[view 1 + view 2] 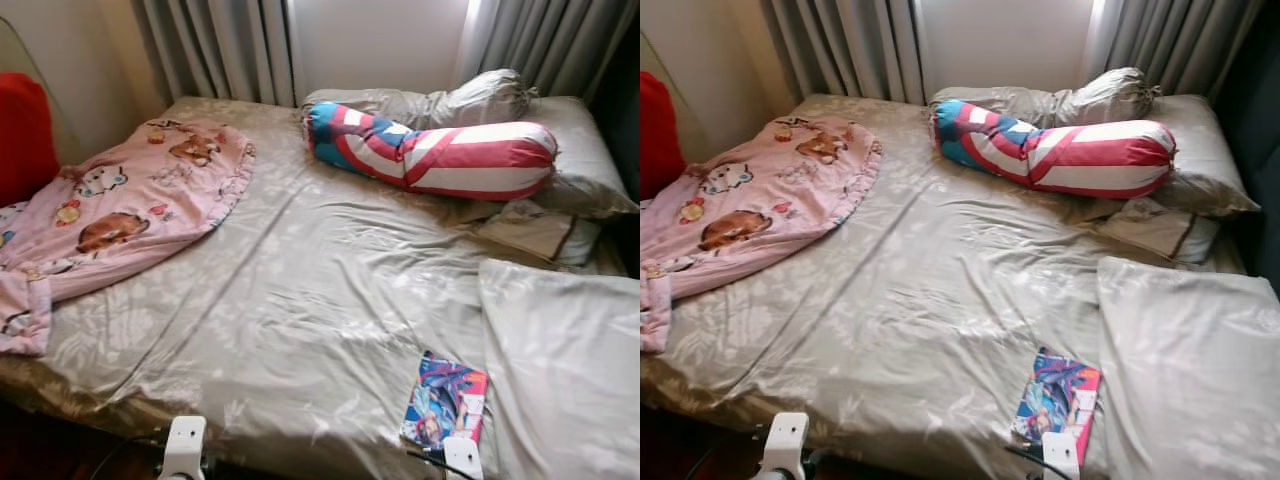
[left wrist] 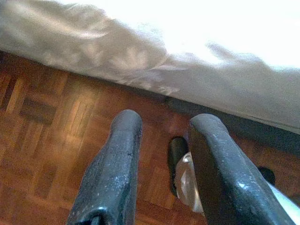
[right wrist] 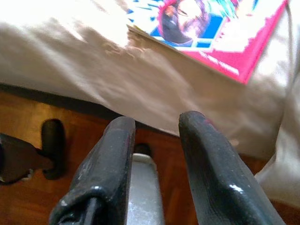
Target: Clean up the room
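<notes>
You have one bed [image 1: 300,330]: one pink blanket [image 1: 120,210] at its left edge, one striped bolster [image 1: 440,155], one comic book [image 1: 445,400] near its foot edge. Both grippers, left [image 2: 161,164] and right [image 3: 157,159], hang with jaws released, grasping nothing.

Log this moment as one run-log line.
stage: facing bed | left gripper: open, empty, over floor | right gripper: open, empty, near comic book at bed edge

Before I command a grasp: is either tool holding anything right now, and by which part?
Nothing is held. The left tool and right tool are both open with empty gaps, beside the bed. The book lies untouched on it.
</notes>
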### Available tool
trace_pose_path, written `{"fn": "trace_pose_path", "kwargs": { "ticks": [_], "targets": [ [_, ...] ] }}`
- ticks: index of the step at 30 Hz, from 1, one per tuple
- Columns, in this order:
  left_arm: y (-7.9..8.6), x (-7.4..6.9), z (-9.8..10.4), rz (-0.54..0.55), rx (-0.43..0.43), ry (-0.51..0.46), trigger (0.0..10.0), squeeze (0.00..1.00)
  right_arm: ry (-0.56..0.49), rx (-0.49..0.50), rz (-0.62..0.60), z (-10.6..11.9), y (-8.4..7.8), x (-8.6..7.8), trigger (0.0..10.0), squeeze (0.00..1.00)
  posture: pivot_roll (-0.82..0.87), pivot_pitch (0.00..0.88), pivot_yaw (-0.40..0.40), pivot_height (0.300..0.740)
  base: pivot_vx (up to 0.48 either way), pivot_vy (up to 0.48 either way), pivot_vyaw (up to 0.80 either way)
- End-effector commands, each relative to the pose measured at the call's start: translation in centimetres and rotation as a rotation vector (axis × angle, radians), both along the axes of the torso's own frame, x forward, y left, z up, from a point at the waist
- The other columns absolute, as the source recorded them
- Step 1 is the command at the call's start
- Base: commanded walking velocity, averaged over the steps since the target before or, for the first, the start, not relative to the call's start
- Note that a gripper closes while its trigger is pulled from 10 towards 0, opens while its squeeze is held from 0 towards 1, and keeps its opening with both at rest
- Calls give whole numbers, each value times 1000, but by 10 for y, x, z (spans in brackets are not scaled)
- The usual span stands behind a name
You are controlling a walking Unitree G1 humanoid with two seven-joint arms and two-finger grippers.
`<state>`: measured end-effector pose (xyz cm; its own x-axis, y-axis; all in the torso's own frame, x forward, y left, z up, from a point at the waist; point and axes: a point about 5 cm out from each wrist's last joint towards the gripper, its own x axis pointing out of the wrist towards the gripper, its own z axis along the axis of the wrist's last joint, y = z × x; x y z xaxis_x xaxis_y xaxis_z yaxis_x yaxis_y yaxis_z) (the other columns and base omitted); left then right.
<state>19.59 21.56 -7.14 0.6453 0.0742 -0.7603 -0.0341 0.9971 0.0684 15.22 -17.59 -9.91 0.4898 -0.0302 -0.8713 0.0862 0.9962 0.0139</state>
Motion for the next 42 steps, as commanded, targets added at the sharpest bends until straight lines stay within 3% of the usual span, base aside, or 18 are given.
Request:
{"fn": "trace_pose_path", "kwargs": {
  "ticks": [1, 12, 14, 22, 32, 42],
  "targets": [
    [6, -8, -3, 23, 8, 36, 10000, 0, -17, 6, 9, 2, 3, 5, 10000, 0, -50, 0, -6, 720, 0, 390, 800],
    [7, -6, -2, 27, 7, 31, 10000, 0, -6, 18, -14, 2, 2, 5, 10000, 0, -51, 20, -4, 720, 0, 401, 0],
    [7, -6, -2, 29, 7, 30, 10000, 0, -26, 18, -21, 8, 3, 22, 10000, 0, -50, 30, -4, 720, 0, 401, 0],
    [7, -6, -2, 33, 7, 30, 10000, 0, -50, 12, -7, 17, 5, 42, 10000, 0, -45, 41, -5, 720, 0, 404, 0],
    [7, -5, -2, 35, 5, 29, 10000, 0, -66, 8, 9, 18, 6, 44, 10000, 0, -42, 47, -6, 720, 0, 462, 517],
    [7, -5, -2, 35, 5, 30, 10000, 0, -65, 15, -3, 18, 5, 44, 10000, 0, -42, 49, -7, 720, 0, 472, 0]
  ]
}}
